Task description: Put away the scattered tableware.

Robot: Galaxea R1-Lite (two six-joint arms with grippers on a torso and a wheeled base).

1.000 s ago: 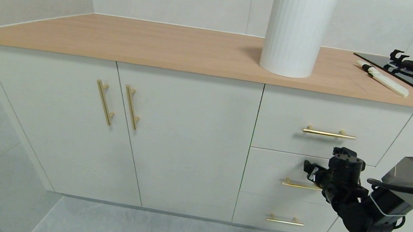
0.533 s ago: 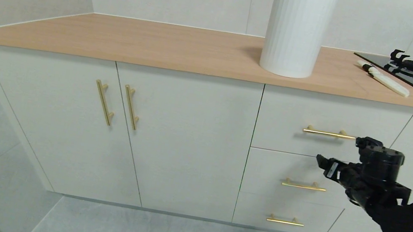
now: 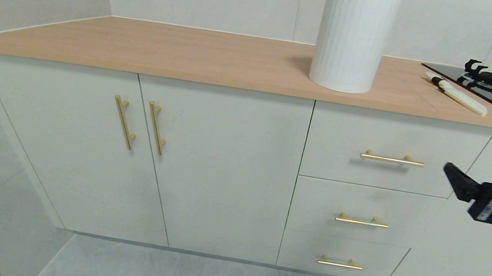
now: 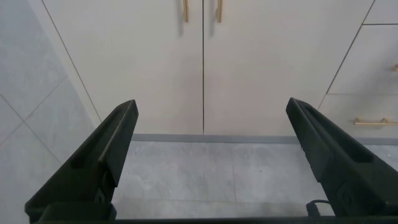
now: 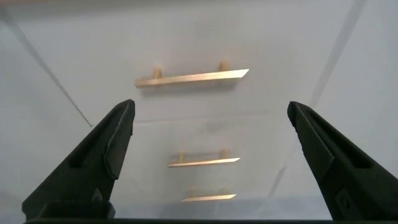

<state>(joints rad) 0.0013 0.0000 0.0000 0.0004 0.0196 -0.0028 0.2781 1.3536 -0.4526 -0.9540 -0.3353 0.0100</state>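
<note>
Right gripper (image 3: pixel 477 182), fingers wide apart and holding nothing, hangs at 3 o'clock from the top drawer handle (image 3: pixel 392 158), and I see my left gripper (image 4: pixel 211 115) wide apart too.

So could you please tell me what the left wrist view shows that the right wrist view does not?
Left wrist view: two cupboard doors with upright handles, the floor, the open left gripper. Right wrist view: the top drawer handle, the open right gripper. Both: drawer fronts and a lower drawer handle.
</note>
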